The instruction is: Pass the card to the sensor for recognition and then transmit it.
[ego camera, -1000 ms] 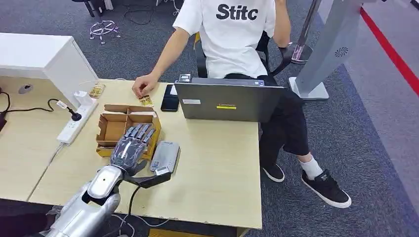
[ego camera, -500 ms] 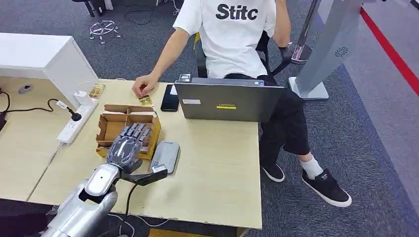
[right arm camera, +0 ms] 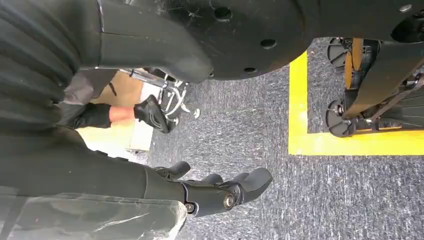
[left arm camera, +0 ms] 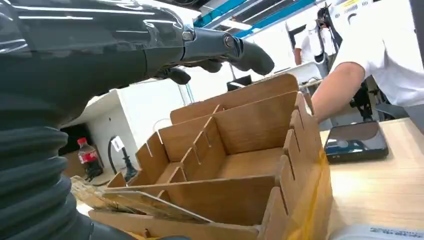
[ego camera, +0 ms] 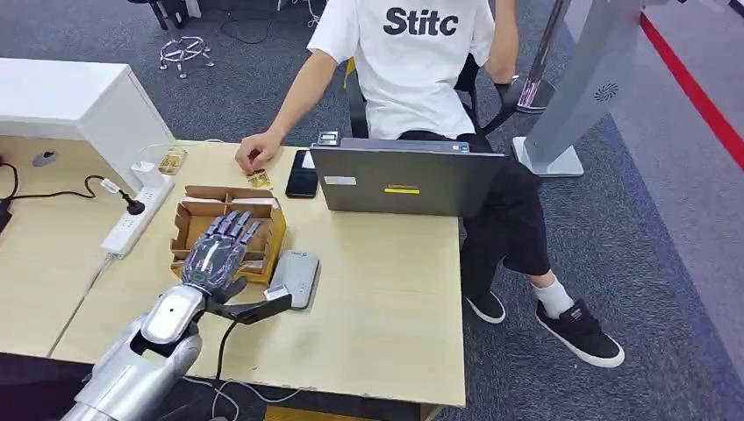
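Observation:
A brown cardboard box with divided compartments stands on the wooden desk. My left hand hovers above its near left and middle part, fingers stretched forward and apart, thumb stuck out sideways, holding nothing. In the left wrist view the fingers reach over the box, and a thin card lies tilted in the nearest compartment. The grey card sensor lies flat just right of the box, by my thumb. My right hand hangs over the grey carpet, fingers loosely bent and empty.
A person in a white T-shirt sits across the desk, one hand resting by a small card. A black phone, a grey laptop, a white power strip and another card lie around the box.
My left hand has moved slightly to the left and up, staying above the box. The person and the desk items have stayed put.

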`<act>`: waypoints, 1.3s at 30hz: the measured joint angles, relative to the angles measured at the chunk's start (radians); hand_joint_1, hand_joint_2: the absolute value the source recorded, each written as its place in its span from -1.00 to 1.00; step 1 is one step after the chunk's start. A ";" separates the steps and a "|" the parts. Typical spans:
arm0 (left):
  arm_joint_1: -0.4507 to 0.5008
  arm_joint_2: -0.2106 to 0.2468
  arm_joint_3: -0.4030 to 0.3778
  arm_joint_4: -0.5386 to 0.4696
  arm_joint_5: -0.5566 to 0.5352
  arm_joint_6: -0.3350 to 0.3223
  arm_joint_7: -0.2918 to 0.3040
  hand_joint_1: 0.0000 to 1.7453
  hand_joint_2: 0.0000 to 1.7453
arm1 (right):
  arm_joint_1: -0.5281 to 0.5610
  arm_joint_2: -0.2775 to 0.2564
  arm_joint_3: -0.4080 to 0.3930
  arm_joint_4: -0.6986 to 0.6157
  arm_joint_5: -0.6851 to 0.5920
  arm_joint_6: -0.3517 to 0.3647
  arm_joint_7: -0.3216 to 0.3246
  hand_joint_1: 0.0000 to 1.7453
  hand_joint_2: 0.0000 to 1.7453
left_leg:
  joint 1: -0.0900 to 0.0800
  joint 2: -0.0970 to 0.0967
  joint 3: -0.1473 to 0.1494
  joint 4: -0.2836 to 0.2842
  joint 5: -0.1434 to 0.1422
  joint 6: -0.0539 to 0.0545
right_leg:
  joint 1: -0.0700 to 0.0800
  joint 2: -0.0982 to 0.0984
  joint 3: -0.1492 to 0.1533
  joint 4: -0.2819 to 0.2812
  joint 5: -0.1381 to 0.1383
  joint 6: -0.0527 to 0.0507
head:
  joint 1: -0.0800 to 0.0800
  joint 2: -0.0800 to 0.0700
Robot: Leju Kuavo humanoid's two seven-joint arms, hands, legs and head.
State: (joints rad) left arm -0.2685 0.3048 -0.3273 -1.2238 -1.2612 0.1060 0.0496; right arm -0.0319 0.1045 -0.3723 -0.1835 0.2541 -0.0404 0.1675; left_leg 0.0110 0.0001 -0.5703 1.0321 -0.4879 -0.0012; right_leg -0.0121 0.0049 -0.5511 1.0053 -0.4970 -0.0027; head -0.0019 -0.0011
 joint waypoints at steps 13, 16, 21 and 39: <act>-0.001 0.050 -0.001 -0.025 0.090 -0.127 -0.024 -1.00 1.00 | 0.000 0.000 -0.007 0.000 0.009 0.010 0.000 -1.00 1.00 | 0.000 0.000 0.000 0.000 0.000 0.000 | 0.000 0.000 0.000 0.000 0.000 0.000 | 0.000 0.000; -0.001 0.059 -0.001 -0.025 0.092 -0.130 -0.029 -1.00 1.00 | 0.000 0.000 -0.008 0.000 0.010 0.010 0.000 -1.00 1.00 | 0.000 0.000 0.000 0.000 0.000 0.000 | 0.000 0.000 0.000 0.000 0.000 0.000 | 0.000 0.000; -0.001 0.066 -0.001 -0.025 0.092 -0.133 -0.031 -1.00 1.00 | 0.000 0.000 -0.010 0.000 0.010 0.010 0.000 -1.00 1.00 | 0.000 0.000 0.000 0.000 0.000 0.000 | 0.000 0.000 0.000 0.000 0.000 0.000 | 0.000 0.000; -0.002 0.075 -0.001 -0.034 0.102 -0.136 -0.031 0.96 1.00 | 0.000 0.000 -0.021 0.000 0.011 0.011 0.000 -1.00 1.00 | 0.000 0.000 0.000 0.000 0.000 0.000 | 0.000 0.000 0.000 0.000 0.000 0.000 | 0.000 0.000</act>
State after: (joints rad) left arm -0.2701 0.3799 -0.3285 -1.2581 -1.1593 -0.0298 0.0187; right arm -0.0318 0.1049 -0.3933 -0.1835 0.2651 -0.0298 0.1675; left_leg 0.0111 0.0004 -0.5701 1.0321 -0.4878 -0.0013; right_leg -0.0121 0.0051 -0.5513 1.0056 -0.4969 -0.0029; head -0.0019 -0.0011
